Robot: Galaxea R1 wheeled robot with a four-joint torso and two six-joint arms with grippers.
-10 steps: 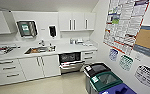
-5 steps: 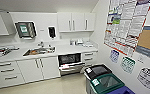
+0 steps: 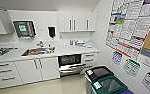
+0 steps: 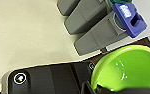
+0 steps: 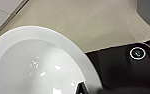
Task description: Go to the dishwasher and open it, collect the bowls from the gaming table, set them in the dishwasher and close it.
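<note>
We see the dishwasher point(image 3: 70, 64) at 12 o'clock under the counter, door partly down. Left gripper point(image 4: 96, 88) pinches the green bowl point(image 4: 127, 67); right gripper point(image 5: 87, 89) pinches the white bowl point(image 5: 38, 65). We judge: approach squarely, keep bowls level.

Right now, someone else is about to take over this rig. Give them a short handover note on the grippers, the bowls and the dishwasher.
Left gripper: carrying the green bowl, seen close in the left wrist view; the fingers are hard to make out.
Right gripper: carrying the white bowl, seen close in the right wrist view.
Dishwasher: ahead under the white counter, right of the sink, door partly open, dark inside.
Bins: near the right wall, close to the path.
Done: dishwasher opened, bowls collected.
Left: load both bowls and close the door.
</note>
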